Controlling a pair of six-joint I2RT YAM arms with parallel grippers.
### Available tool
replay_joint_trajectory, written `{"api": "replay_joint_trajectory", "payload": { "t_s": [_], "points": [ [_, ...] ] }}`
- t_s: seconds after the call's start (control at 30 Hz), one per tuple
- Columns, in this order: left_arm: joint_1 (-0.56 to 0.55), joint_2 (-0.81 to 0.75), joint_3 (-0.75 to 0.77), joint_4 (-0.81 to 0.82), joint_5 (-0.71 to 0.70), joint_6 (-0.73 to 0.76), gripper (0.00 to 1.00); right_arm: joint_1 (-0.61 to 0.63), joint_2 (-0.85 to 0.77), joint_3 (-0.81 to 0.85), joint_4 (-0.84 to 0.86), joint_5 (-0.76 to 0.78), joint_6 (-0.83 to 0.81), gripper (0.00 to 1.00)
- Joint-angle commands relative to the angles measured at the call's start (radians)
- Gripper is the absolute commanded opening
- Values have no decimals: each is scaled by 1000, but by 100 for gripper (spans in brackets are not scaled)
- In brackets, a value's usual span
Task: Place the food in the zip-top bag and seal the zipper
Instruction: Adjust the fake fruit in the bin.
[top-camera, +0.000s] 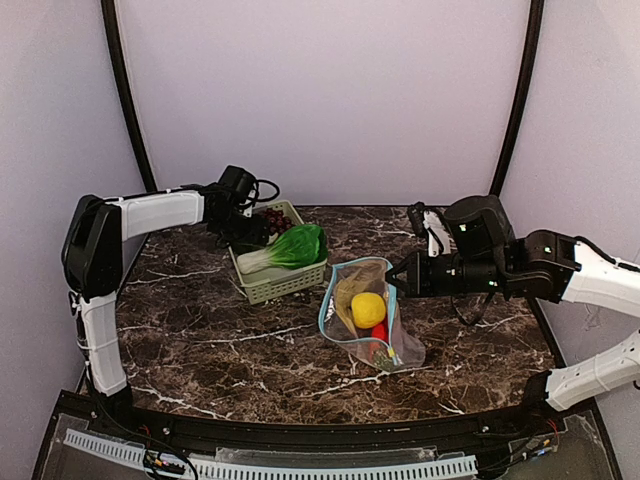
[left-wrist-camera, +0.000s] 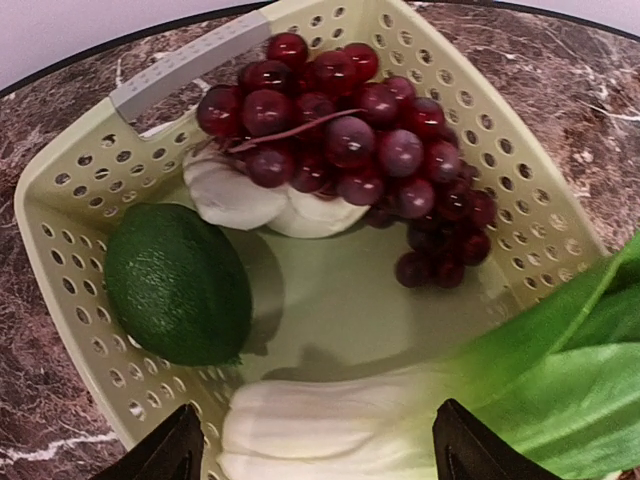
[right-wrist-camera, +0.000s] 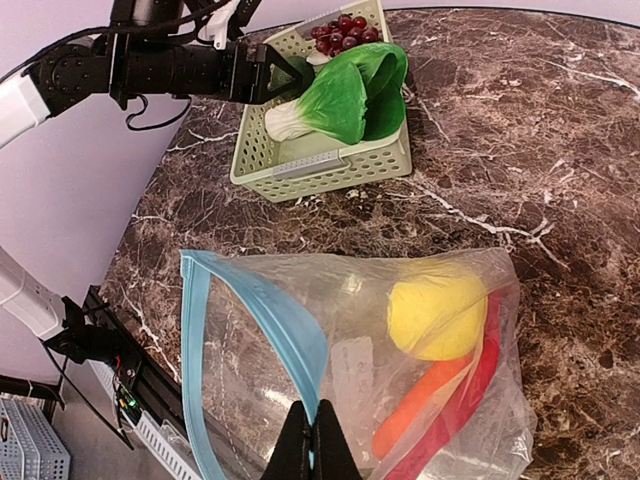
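The bok choy (left-wrist-camera: 330, 430) lies in the basket (left-wrist-camera: 60, 200) toward the surface's far-left corner. Its white stem sits just under your wide-open, empty left fingers (left-wrist-camera: 165, 455), and its long axis seems to run finger to finger. Your right fingers (right-wrist-camera: 298, 450) are pinched shut on the zip-top bag (right-wrist-camera: 250, 340) at mid-surface.

Robot lab: walled marble-top table (top-camera: 230, 340)

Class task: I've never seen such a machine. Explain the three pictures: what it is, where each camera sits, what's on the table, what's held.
Two robot arms stand at a marbled table. One camera looks from above; one rides each wrist. The left end effector hangs open over a basket holding bok choy, grapes, garlic and a dark green piece. The right end effector is shut, pinching the zip-top bag, which contains a lemon, a carrot and a red chilli.
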Motion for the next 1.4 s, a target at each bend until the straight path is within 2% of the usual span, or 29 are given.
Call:
{"api": "replay_joint_trajectory", "payload": {
  "t_s": [0.0,0.27,0.53,0.7,1.03,1.13,1.23,1.37],
  "points": [
    [21,36,63,-14,-113,40,80,-15,-11,0,8,6,-9,0],
    [48,153,174,-39,-138,87,79,-23,-3,2,8,-22,-21,0],
    [52,279,311,-128,-242,144,77,-24,-9,-9,8,-41,-15,0],
    [54,306,320,-158,-290,151,77,-24,-17,-22,8,-41,-10,0],
    [68,320,298,-166,-272,139,78,-25,-17,-17,8,-42,-11,0],
    [73,324,299,-167,-273,145,72,-26,-12,-16,8,-46,-9,0],
    [81,330,296,-173,-268,148,61,-26,-16,-18,8,-48,-5,0],
    [81,332,280,-178,-252,162,54,-26,-22,-22,8,-46,3,0]
  ]
}}
